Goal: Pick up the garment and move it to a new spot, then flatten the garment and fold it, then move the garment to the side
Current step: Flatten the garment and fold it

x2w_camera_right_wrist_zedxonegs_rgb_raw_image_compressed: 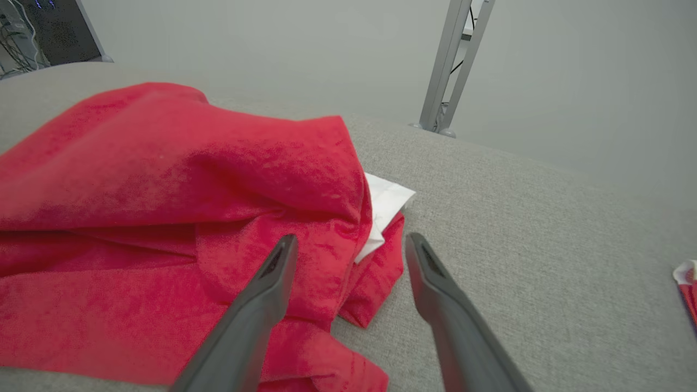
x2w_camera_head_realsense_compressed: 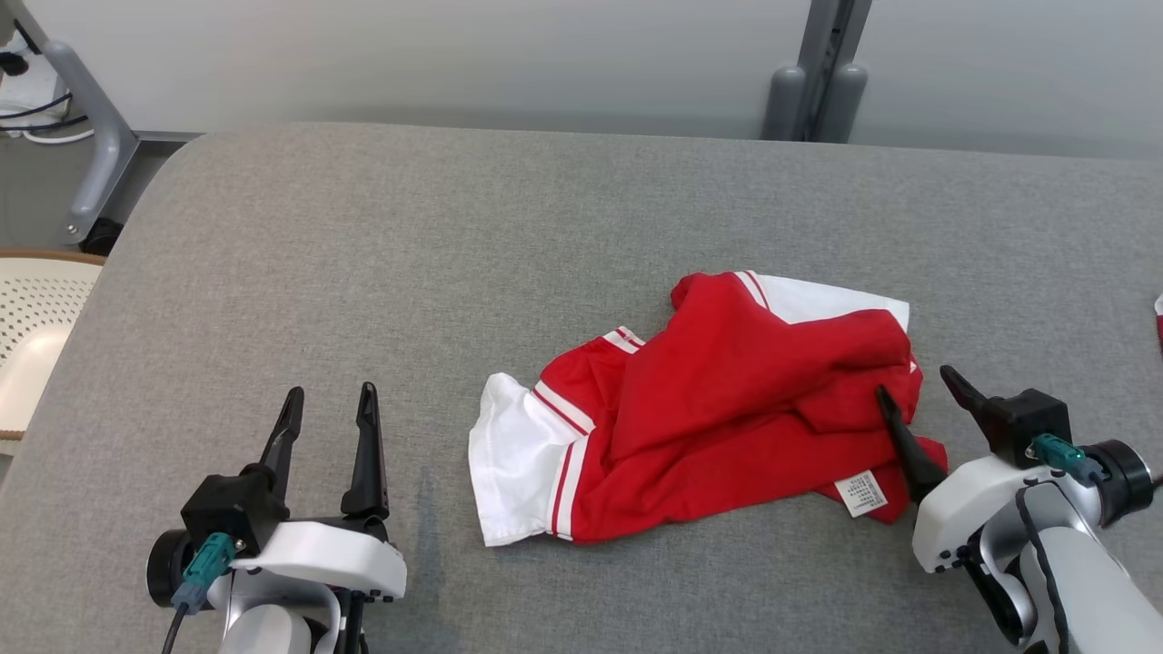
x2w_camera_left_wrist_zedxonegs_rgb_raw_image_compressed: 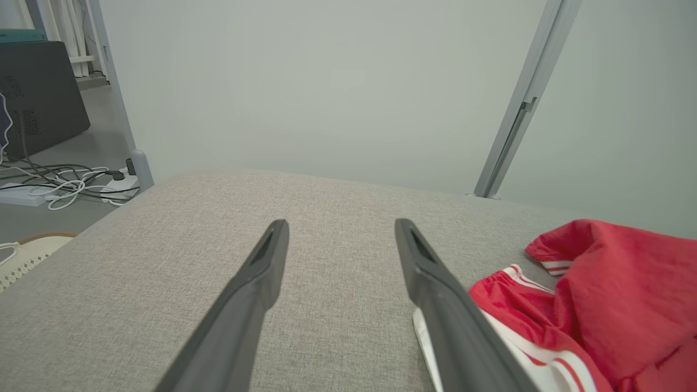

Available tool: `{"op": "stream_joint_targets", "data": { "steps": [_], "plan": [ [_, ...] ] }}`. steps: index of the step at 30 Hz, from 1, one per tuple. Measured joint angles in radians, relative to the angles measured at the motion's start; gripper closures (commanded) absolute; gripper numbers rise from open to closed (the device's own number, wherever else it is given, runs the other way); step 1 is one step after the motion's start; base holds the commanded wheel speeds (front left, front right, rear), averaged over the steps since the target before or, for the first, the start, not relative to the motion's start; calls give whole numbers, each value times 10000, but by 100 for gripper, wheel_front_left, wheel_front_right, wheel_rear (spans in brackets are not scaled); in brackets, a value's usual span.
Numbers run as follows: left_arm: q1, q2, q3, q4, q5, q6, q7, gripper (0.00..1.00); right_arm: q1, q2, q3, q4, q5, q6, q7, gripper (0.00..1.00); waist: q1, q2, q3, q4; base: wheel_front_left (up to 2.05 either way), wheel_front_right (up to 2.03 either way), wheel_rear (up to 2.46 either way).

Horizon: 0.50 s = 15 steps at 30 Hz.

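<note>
Garment [x2w_camera_head_realsense_compressed: 727,409], red with white panels: what is around it? asks the first speaker.

It lies crumpled on a grey cloth-covered table [x2w_camera_head_realsense_compressed: 454,227], a little right of the middle in the head view, answers the second. At the table's left there is a pale perforated basket [x2w_camera_head_realsense_compressed: 36,309] and a grey frame leg [x2w_camera_head_realsense_compressed: 95,127]; cables [x2w_camera_left_wrist_zedxonegs_rgb_raw_image_compressed: 65,185] lie on the floor behind. A grey post [x2w_camera_head_realsense_compressed: 818,82] stands at the far edge. A small red and white piece [x2w_camera_right_wrist_zedxonegs_rgb_raw_image_compressed: 687,280] lies at the table's right edge, well apart from the garment.

And where is it relative to the jaws?

The left gripper [x2w_camera_head_realsense_compressed: 332,391] has its jaws apart over bare table, near the garment's white end but not touching it. The right gripper [x2w_camera_head_realsense_compressed: 913,381] also has its jaws apart and clamps nothing. One finger [x2w_camera_right_wrist_zedxonegs_rgb_raw_image_compressed: 250,316] stands over the red cloth at the garment's right edge, the other over the table just beside, so this edge lies between them. Whether the finger touches the cloth, one cannot tell.

Is there any writing?

A white label [x2w_camera_head_realsense_compressed: 861,493] shows at the garment's near right corner, beside the right gripper. It has dark print, too small to read.
</note>
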<state>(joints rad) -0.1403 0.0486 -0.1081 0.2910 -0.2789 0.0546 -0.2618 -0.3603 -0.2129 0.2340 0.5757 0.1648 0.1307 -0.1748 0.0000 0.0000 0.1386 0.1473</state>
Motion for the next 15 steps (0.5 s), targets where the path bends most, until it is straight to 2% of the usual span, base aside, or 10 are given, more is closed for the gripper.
{"op": "stream_joint_targets", "data": {
  "steps": [6, 7, 8, 9, 10, 14, 15],
  "plan": [
    [-81, 0, -44, 2, -29, 8, 0, 0, -514, -79, 247, 775, 731, 0, 1039, 0, 0, 0, 139, 186, 0, 0, 0],
    [-95, 2, -54, 2, -31, 8, 0, 0, -625, -146, 387, 857, 807, 0, 1149, 57, 0, 0, 159, 215, 0, 0, 0],
    [-120, 0, -77, 2, -33, 12, 0, 0, -862, -313, 713, 959, 1091, 0, 1337, 69, 0, 0, 195, 273, 0, 0, 0],
    [-129, -2, -81, -4, -33, 27, 0, 0, -986, -370, 848, 995, 1325, 0, 1450, 87, 0, 0, 212, 298, 0, 0, 0],
    [-135, 0, -82, -8, -35, 40, 0, 0, -1104, -414, 1009, 1020, 1542, 0, 1565, 100, 0, 0, 229, 320, 0, 0, 0],
    [-174, 2, -102, -46, -77, 42, 0, 0, -1692, -871, 1664, 991, 2077, 0, 1756, 100, 0, 0, 332, 398, 0, 0, 0],
    [-226, -2, -138, -56, -121, 46, 0, 0, -2172, -1189, 1829, 897, 2121, 0, 1630, 100, 0, 0, 400, 444, 0, 0, 0]
  ]
}}
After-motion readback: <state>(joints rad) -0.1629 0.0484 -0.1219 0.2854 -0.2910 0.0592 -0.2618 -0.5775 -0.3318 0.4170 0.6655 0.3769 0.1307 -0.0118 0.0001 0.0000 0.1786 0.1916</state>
